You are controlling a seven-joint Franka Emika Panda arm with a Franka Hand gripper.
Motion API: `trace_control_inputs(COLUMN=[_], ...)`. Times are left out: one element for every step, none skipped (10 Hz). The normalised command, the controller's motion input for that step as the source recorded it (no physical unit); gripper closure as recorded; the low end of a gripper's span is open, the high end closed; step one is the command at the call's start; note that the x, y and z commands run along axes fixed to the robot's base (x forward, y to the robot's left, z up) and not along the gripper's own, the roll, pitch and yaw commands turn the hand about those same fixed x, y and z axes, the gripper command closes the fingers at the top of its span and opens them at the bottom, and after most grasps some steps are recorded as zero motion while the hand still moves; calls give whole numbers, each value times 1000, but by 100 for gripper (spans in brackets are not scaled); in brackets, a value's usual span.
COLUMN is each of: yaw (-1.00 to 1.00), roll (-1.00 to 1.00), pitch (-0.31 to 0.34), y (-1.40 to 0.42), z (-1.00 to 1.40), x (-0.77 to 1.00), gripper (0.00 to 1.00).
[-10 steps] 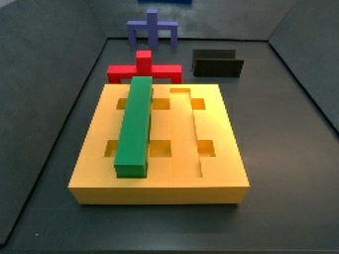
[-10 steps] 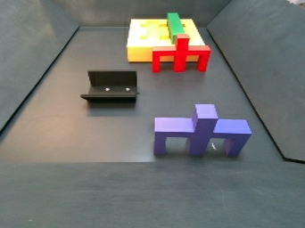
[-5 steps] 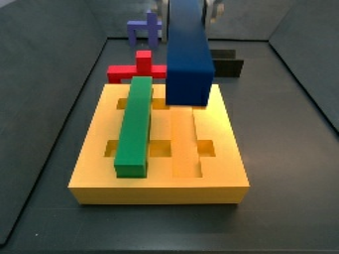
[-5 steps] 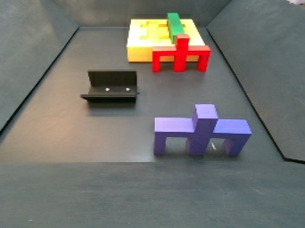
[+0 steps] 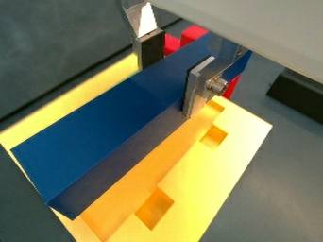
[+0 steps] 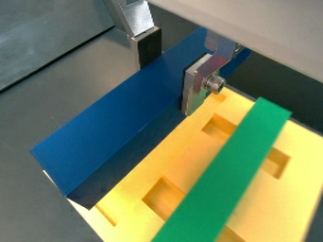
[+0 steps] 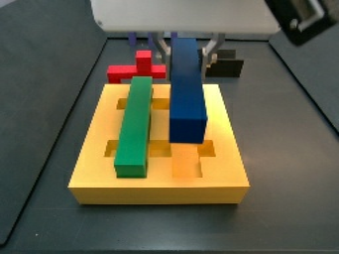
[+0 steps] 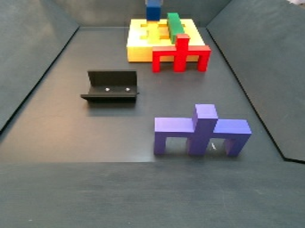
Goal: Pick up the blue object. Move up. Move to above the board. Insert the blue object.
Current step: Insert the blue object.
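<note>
While your claw (image 5: 175, 68) grips the blue bar (image 5: 120, 137) across its width, the bar hangs over the yellow board (image 7: 159, 174), not yet seated. Its long axis runs along the board's length, parallel to the green bar (image 7: 134, 124) already lying in the neighbouring groove. In a side view the blue bar (image 7: 187, 89) sits just beside the green one, over the empty groove. Judging from this, you mainly need a straight descent, keeping that alignment so the bar does not catch the groove edges.

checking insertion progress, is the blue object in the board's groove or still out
Out. In a side view the blue object hangs level above the board, clamped in the gripper; the green bar already lies in its groove.
</note>
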Motion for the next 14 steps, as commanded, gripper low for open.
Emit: trace_control_inputs(yaw=[0,0,0,3,34,37,14,14,0,0,0,51,203,206], roll=[287,344,331,271,217,194,76,0,0,-16,0,0,0,6], pitch=[-44,-31,-47,-66,-74,-37,-41,-59,-66,-80,-79,-71,-37,0], y=[-157,-183,-169,-80,-17,0,3,0,0,0,63,109,143,34], z=[-620,-574,-571,-537,-457,-391,-297,-200,-180,-171,-209,-191,-189,-249], x=[186,217,226,171,29,0,-34,-46,-86,-154,-303,-331,-94,74], gripper=[100,100,100,100,100,100,100,100,100,100,100,100,100,100])
